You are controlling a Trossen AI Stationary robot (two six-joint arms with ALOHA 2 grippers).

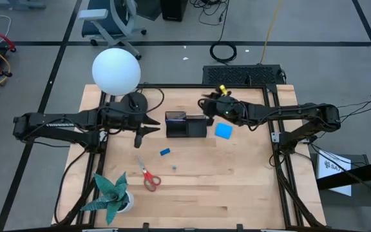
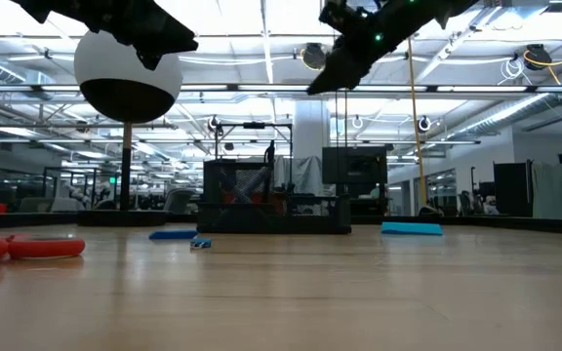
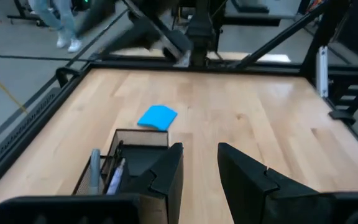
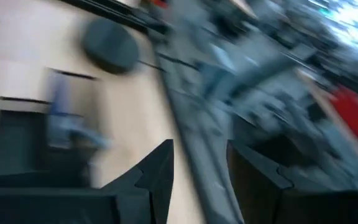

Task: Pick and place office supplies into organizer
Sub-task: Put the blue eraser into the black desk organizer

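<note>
Scissors (image 1: 149, 178) lie farther off, at 7 o'clock from organizer (image 1: 186, 125); blue pad (image 1: 223, 131) just beside at 4. Left gripper (image 1: 148, 127) parted, empty, at 9; right gripper (image 1: 209, 103) parted, empty, at 1. Descend squarely over pad.

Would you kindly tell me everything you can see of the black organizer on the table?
The organizer is a small black rectangular desk tray, seemingly of wire mesh, standing upright near the table's middle. One end section is taller than the rest. From the left wrist, pens stand in a compartment. The blue pad lies on the wood just beside it, apart. Nothing grips it: the right claw hangs just above and behind one end.
</note>
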